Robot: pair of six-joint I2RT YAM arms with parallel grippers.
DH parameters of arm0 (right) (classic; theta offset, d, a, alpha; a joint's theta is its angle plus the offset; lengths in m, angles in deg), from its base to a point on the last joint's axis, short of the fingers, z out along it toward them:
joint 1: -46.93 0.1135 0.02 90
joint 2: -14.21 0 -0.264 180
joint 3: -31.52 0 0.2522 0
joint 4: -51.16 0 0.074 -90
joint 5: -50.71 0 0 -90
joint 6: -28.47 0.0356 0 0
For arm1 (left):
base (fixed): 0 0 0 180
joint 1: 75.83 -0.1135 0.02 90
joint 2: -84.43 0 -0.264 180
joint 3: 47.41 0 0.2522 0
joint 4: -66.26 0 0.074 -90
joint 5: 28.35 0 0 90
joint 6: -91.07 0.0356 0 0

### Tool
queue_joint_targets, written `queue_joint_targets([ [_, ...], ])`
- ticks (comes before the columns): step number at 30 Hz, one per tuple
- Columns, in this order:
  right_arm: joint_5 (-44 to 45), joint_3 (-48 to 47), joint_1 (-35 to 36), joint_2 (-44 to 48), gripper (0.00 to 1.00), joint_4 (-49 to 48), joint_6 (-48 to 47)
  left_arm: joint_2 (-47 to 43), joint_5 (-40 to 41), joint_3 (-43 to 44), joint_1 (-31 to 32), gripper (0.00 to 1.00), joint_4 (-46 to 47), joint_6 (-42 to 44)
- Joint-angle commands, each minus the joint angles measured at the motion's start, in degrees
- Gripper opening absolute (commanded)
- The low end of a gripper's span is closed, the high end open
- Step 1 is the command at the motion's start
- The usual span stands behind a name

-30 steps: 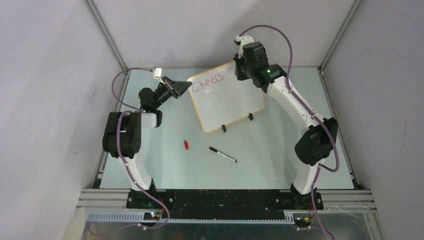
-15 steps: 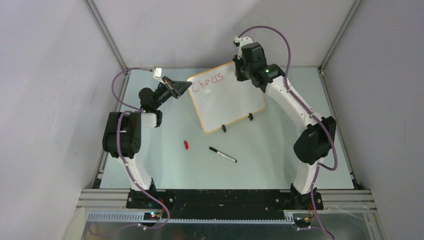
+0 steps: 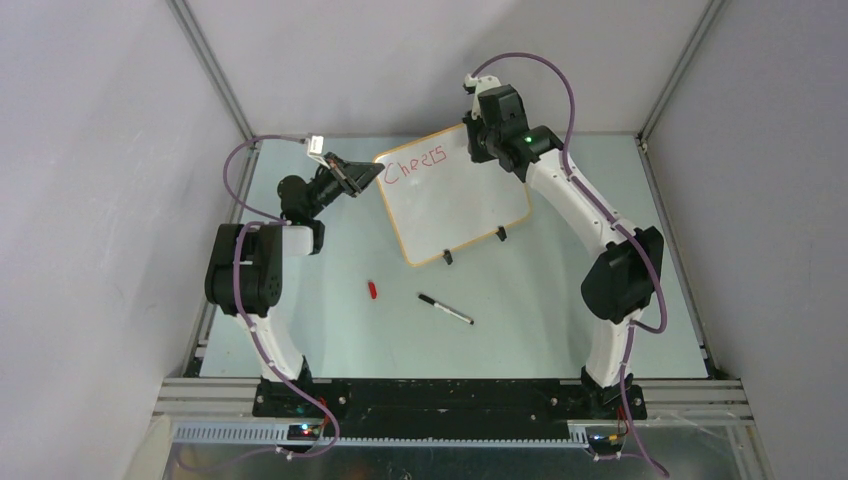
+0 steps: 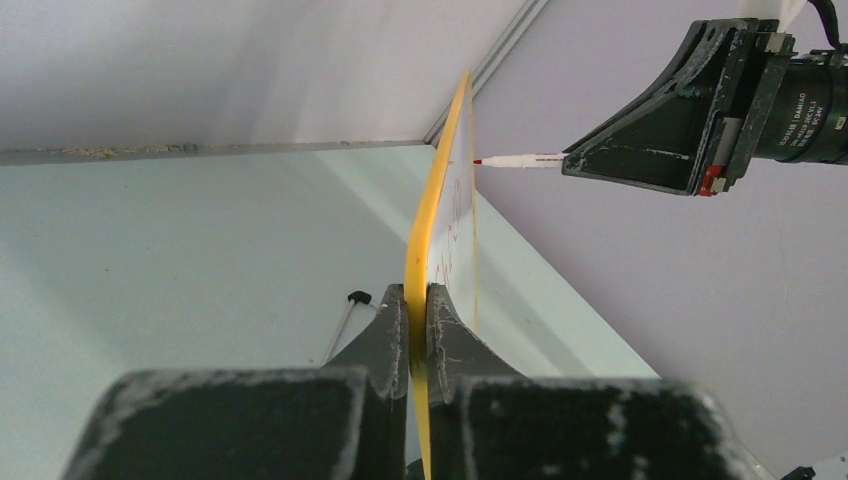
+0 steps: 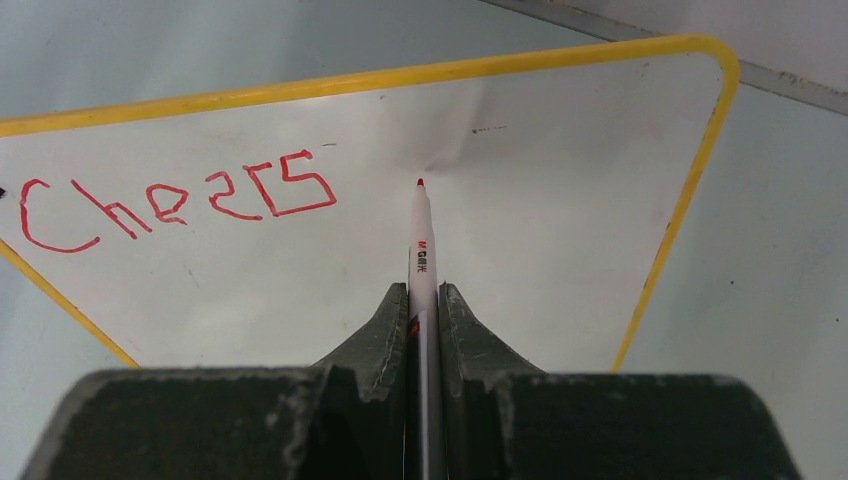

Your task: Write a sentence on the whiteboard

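Right wrist view: right jaws clamp a red marker [image 5: 421, 262], tip near the whiteboard [image 5: 560, 260] beside "Cheers" [image 5: 180, 200]. Left jaws pinch its rim.

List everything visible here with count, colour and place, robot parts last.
whiteboard: one, white with orange-yellow rim, far middle of the table
writing: one word, red, "Cheers", along the whiteboard's top left
marker: one, white barrel with red tip, in the right hand, pointing at the board right of the word
pen: one, dark, lying mid-table
cap: one, red, on the table left of the pen
table: one, pale green
left hand: one, black, shut on the whiteboard's edge
right hand: one, black, shut on the marker
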Motion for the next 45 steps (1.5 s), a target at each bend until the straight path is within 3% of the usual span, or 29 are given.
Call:
queue_joint_targets([
  [1,0.2,-2.7,0.0,0.0,0.00,-1.1,-0.6,-1.0,-2.7,-0.6,0.0,0.00,1.3,4.9],
  [45,-1.3,-6.1,-0.9,-3.9,0.00,0.6,-0.2,-1.2,-2.8,-0.5,0.0,0.00,1.0,5.2],
])
